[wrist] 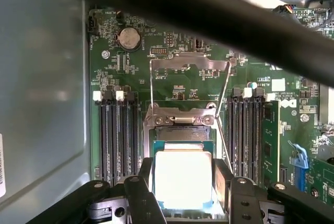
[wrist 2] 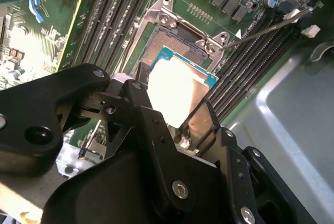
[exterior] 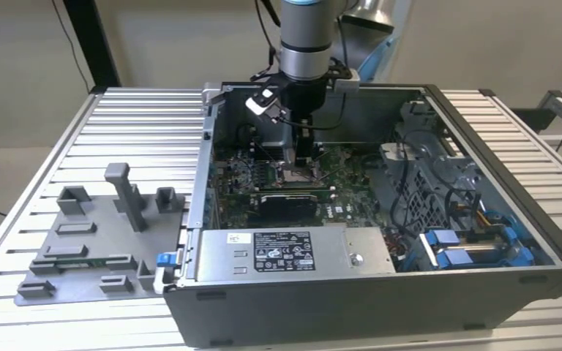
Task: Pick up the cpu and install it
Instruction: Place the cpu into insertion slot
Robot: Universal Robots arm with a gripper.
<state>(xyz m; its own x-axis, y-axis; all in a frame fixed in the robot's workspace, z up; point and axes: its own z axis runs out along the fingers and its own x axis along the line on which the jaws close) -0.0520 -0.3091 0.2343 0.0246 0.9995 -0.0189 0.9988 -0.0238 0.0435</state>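
gripper (exterior: pixel 304 162): black jointed metal links at the arm's tip, lowered inside the case; its fingers (wrist: pixel 143 178) are drawn in narrow on two opposite edges of the cpu.
cpu (wrist: pixel 182 182): flat square with a glossy silvery top and a thin teal-green rim, clamped between the fingers in both wrist views.
socket (wrist: pixel 180 133): dark square recess directly under the gripper, partly covered by the cpu; I cannot tell whether the chip is seated.
steel frame (wrist: pixel 180 115): bright, screwed, just beyond the fingertips.
memory slots (wrist: pixel 120 135): long black ribbed strips flanking the gripper.
motherboard (wrist: pixel 130 62): green, densely studded.
case (exterior: pixel 379 303): grey sheet-metal box around the gripper.
desk (exterior: pixel 135 117): ribbed aluminium slats.
fixture (exterior: pixel 85 248): grey plastic blocks, well apart from the gripper.
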